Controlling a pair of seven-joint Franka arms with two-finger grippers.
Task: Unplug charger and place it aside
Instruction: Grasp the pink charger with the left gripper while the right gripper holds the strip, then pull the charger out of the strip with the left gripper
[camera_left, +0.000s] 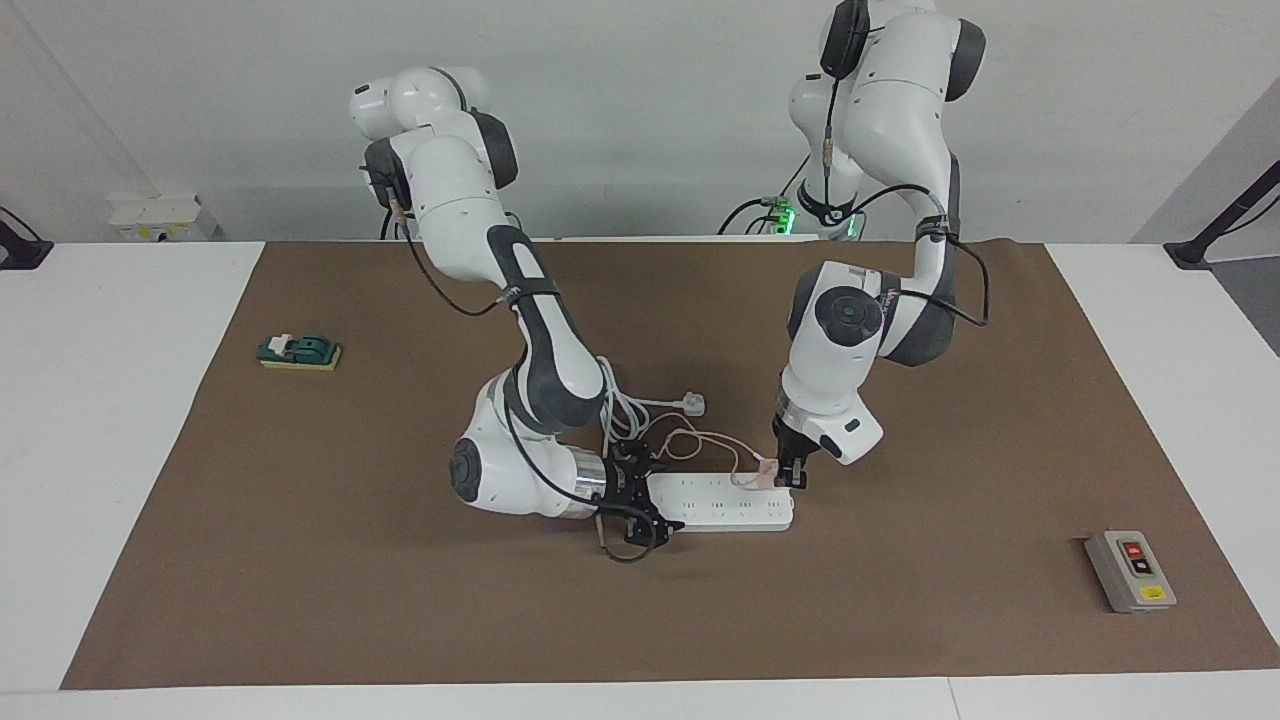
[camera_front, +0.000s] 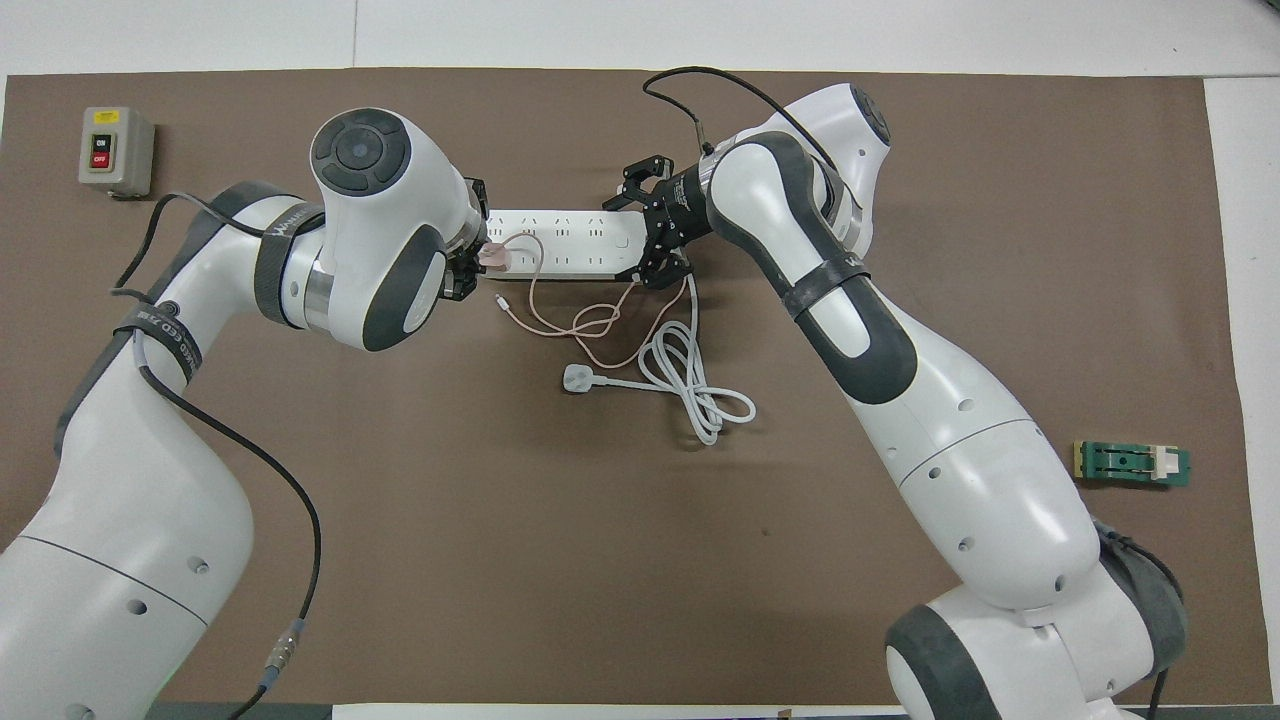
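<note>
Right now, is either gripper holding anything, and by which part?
The left gripper is at the charger plugged into the power strip, apparently closed on its body. The right gripper straddles the strip's other end, seemingly bracing it.

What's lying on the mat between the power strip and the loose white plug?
The charger's thin pink cable and the strip's own white cord, looping between power strip and white plug; overhead view.

A pale pink charger (camera_left: 765, 473) with thin pink cable sits in a white power strip (camera_left: 722, 502) on a brown mat (camera_left: 300, 520), near a white plug (camera_left: 692, 404), a grey switch box (camera_left: 1130, 570) and a green block (camera_left: 300, 350).
</note>
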